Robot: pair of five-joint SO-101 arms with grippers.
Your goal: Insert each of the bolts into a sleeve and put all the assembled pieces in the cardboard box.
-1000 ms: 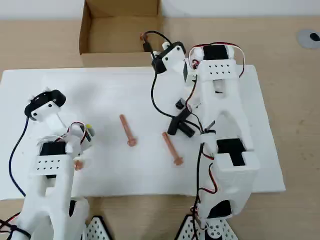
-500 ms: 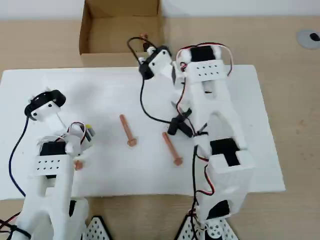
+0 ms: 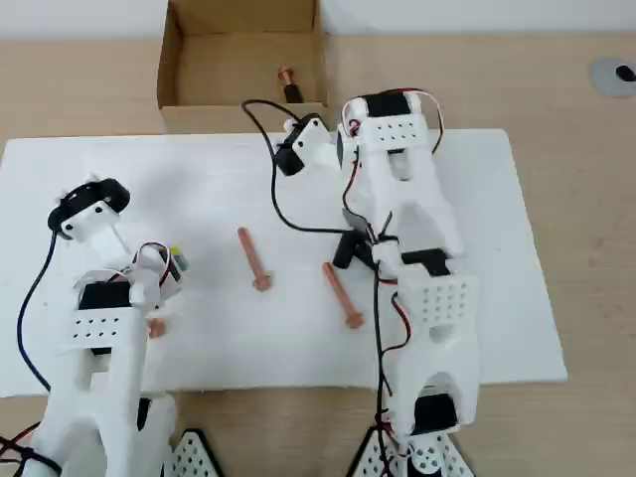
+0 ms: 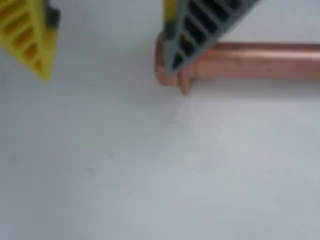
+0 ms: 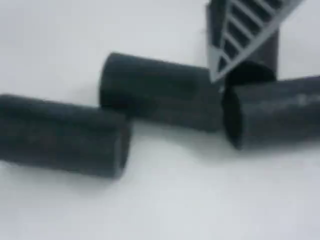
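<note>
An assembled bolt and sleeve (image 3: 288, 83) lies inside the cardboard box (image 3: 179, 70) at the far edge. Two copper bolts (image 3: 253, 259) (image 3: 341, 294) rest loose on the white mat. A third bolt (image 4: 250, 60) lies on the mat with its head against one finger of my left gripper (image 4: 107, 72), which is open; this bolt (image 3: 156, 325) pokes out beside the left arm. Four black sleeves (image 5: 157, 92) (image 5: 62, 135) (image 5: 277, 110) lie close together under my right arm (image 3: 397, 179). My right gripper is open, one grey finger (image 5: 240, 35) hanging just over them.
The white mat (image 3: 199, 179) covers most of the wooden table. The box stands just beyond the mat's far edge. A black cable (image 3: 273, 189) loops from the right arm over the mat's middle. A round grey fitting (image 3: 613, 75) sits at the far right.
My right arm has drawn back from the box edge toward the sleeves, its black wrist part sliding left and nearer. The assembled piece stays in the box. The left arm has not moved.
</note>
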